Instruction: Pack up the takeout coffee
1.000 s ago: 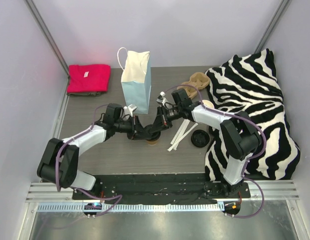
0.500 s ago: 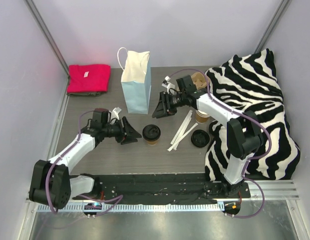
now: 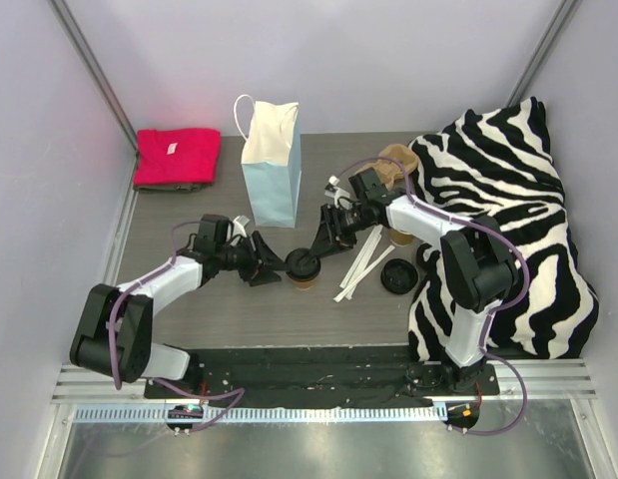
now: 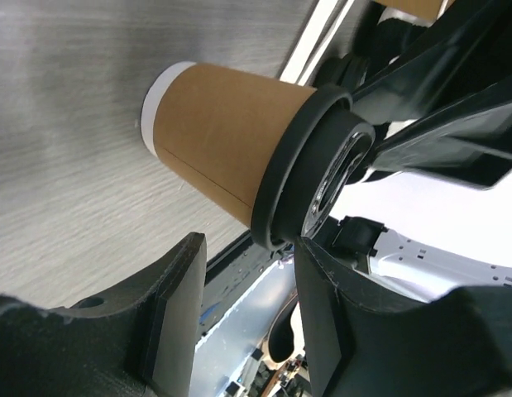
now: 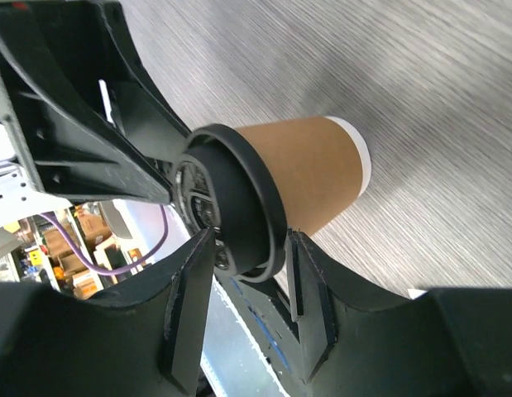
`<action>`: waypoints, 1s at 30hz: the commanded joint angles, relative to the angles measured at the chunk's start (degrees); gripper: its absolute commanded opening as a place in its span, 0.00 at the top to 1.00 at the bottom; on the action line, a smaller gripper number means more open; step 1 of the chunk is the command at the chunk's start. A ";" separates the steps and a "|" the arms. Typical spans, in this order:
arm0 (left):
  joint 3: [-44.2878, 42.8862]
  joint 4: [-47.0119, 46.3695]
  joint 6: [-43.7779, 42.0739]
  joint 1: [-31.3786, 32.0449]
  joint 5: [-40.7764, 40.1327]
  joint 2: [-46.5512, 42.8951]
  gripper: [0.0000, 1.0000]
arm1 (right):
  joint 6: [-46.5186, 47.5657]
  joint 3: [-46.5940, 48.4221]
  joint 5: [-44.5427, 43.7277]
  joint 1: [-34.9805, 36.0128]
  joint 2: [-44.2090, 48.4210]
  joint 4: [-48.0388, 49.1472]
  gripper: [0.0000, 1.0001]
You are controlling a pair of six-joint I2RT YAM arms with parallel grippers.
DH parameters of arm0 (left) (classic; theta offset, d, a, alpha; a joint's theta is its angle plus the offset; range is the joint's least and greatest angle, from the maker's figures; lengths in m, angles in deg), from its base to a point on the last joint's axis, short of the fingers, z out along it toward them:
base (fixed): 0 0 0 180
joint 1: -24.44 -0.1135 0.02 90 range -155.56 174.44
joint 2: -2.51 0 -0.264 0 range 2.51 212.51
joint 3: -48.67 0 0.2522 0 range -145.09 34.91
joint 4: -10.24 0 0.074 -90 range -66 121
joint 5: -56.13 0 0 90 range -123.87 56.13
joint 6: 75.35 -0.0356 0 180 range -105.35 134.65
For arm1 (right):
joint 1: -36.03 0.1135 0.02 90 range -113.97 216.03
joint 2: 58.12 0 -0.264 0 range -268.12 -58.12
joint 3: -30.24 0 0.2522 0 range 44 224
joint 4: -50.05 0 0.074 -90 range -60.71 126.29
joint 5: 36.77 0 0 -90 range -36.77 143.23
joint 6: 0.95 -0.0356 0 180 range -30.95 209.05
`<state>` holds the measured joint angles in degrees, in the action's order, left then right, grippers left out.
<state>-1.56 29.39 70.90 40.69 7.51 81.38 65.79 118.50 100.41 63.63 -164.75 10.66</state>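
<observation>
The takeout coffee [image 3: 303, 268] stands upright on the grey table, a tan paper cup with a black lid. My left gripper [image 3: 278, 265] reaches it from the left and my right gripper [image 3: 321, 243] from the upper right. In the left wrist view the cup [image 4: 218, 141] lies just past my open left gripper [image 4: 247, 310], with the lid's rim at the fingertips. In the right wrist view the lid [image 5: 239, 207] sits between the tips of my open right gripper [image 5: 249, 294]; a gap shows beside it.
A light blue paper bag [image 3: 272, 165] stands upright behind the cup. White straws [image 3: 360, 261], a loose black lid [image 3: 398, 276] and a second tan cup [image 3: 400, 238] lie right of it. A pulp carrier [image 3: 393, 163], zebra cloth [image 3: 508, 220] and red cloth [image 3: 176, 157] sit further off.
Both grippers were shut at the cup a second ago, then drew back and opened. Now both have returned to the cup's lid with their jaws apart.
</observation>
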 commanded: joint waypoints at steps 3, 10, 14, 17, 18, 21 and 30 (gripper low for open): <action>-4.05 -8.81 1.50 0.71 -0.69 3.74 0.49 | -1.69 -2.95 3.44 0.53 2.39 1.72 0.52; -7.12 -12.59 2.37 0.71 -0.61 7.43 0.49 | -5.12 -8.58 5.03 1.41 5.02 5.14 0.50; -8.71 -13.65 2.81 0.80 -0.26 9.46 0.49 | -6.79 -10.34 5.29 1.50 6.08 5.94 0.43; -9.41 -14.00 2.81 0.80 -0.08 10.42 0.49 | -7.49 -10.52 5.99 1.50 6.96 5.50 0.37; -9.67 -14.18 2.90 0.80 0.01 10.60 0.50 | -7.49 -10.52 6.43 1.50 7.05 4.98 0.33; -10.73 -11.99 1.59 0.28 0.98 10.34 0.50 | -6.45 -9.64 6.52 1.41 7.66 2.79 0.31; 1.39 -6.27 8.08 -2.89 3.97 -6.07 0.15 | -0.73 -4.72 2.66 0.53 8.90 -1.35 0.11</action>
<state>-4.49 20.29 74.90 38.14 9.57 83.53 61.87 109.97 104.86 64.72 -158.63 10.71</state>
